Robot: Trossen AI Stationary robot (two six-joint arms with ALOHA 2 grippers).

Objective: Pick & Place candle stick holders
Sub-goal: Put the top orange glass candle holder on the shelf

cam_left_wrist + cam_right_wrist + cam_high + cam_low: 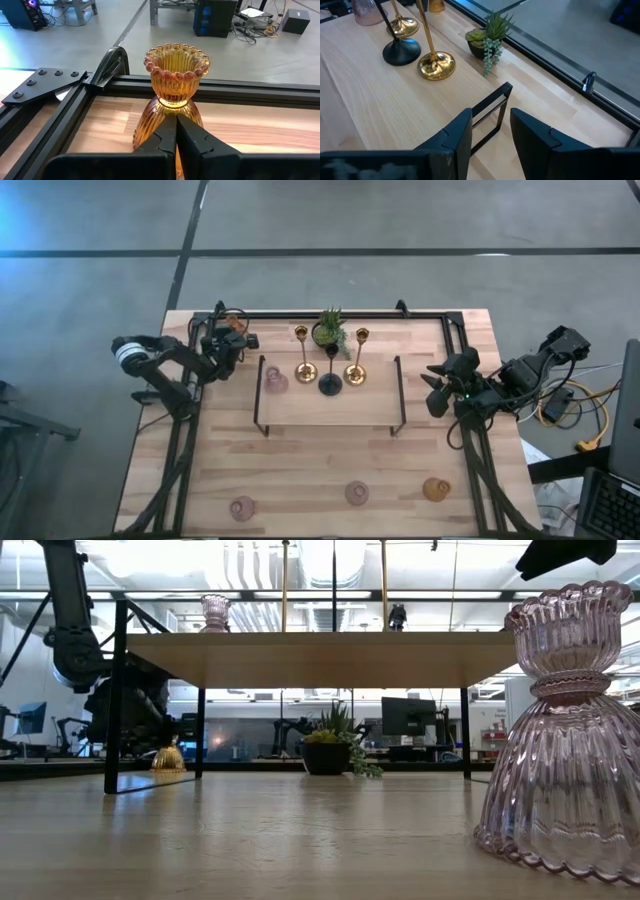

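Left gripper (176, 131) fingers are shut just in front of the amber holder (172, 95); right gripper (490, 131) fingers wait open, empty.

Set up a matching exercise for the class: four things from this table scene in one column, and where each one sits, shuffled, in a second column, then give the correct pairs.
Things
1. amber glass holder
2. black candlestick
3. potted plant
4. right gripper

Places
A. between the two gold candlesticks, on the raised shelf
B. at the table's far left corner, in front of the shut left gripper
C. beside the shelf's right end, fingers apart, empty
D. behind the shelf, by the table's far edge

Pairs: 1-B, 2-A, 3-D, 4-C
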